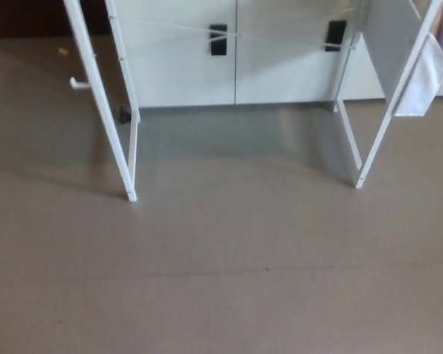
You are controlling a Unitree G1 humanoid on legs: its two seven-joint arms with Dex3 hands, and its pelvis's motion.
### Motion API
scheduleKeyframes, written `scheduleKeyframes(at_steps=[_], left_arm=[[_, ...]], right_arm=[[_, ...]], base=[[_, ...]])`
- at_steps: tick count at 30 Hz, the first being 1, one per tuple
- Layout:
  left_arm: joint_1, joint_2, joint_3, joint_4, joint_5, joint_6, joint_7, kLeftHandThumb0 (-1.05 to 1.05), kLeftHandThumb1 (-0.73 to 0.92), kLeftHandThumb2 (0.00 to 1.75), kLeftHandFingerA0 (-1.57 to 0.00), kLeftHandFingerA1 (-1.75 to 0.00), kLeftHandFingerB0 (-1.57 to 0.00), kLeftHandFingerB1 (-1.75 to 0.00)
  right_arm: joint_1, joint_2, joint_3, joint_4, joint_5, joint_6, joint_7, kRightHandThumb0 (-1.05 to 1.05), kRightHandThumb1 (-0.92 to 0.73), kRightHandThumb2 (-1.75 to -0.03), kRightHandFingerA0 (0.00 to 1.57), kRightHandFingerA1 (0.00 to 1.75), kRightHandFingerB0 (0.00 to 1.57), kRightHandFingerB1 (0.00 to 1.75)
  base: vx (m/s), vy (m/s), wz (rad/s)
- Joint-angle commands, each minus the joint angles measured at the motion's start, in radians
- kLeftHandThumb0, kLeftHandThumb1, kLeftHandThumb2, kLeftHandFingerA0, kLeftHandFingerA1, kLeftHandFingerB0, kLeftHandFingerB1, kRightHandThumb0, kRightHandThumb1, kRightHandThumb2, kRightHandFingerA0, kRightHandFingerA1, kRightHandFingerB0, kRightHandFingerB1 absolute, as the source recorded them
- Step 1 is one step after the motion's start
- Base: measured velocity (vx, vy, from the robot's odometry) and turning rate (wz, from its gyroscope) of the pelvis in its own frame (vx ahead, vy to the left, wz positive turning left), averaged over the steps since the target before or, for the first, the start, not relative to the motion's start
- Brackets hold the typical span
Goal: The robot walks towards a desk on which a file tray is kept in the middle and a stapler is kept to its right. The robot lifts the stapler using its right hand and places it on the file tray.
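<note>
Neither the left hand nor the right hand is in frame, so it cannot be told whether the fingers are open, closed or gripping. With no fingers in view, places cannot be given relative to them and are given thing to thing. The stapler and the file tray are both out of frame, as is the surface they would rest on, so their positions cannot be told.

The floor fills most of the head view. It is grey-brown, matte and smooth, and a faint straight seam crosses its lower part.

Two slim white supports stand on it, both straight, thin and hard-edged with a painted finish. The left leg slants down to a small foot. A short white peg sticks out from its outer side. A second thin bar stands just beside this leg, with a small dark object touching it; what the object is cannot be told. The right leg slants the opposite way, well apart from the left. A pale, flat sheet with a soft fabric look hangs against its upper part.

Between and behind the legs stands a white cabinet. Its two doors are flat and smooth and meet at a vertical seam. Each door carries one black rectangular handle. Thin white lines cross in front of the doors. A soft darker shadow lies on the floor between the legs.
</note>
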Motion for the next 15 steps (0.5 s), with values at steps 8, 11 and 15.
scheduleKeyframes(at_steps=[8,11,15], left_arm=[[0.003,0.011,0.006,-0.002,-0.001,-0.021,-0.006,-0.47,0.81,0.63,-0.18,-0.39,-0.31,-0.40],[0.004,0.009,0.005,-0.016,-0.001,0.003,-0.003,-0.47,0.81,0.63,-0.18,-0.37,-0.31,-0.39],[0.006,0.009,0.000,-0.036,0.012,0.026,0.015,-0.49,0.80,0.62,-0.21,-0.36,-0.33,-0.38]], right_arm=[[0.001,-0.015,-0.006,-0.002,0.007,-0.008,-0.005,-0.22,-0.41,-0.93,0.22,0.62,0.22,0.60],[-0.001,-0.017,-0.006,-0.001,0.008,-0.009,-0.005,-0.22,-0.41,-0.93,0.22,0.62,0.22,0.60],[0.001,-0.015,-0.008,0.000,0.009,-0.010,-0.004,-0.22,-0.41,-0.93,0.22,0.62,0.22,0.60]], base=[[0.12,-0.085,-0.06],[0.17,0.056,-0.03],[0.18,0.199,0.01]])
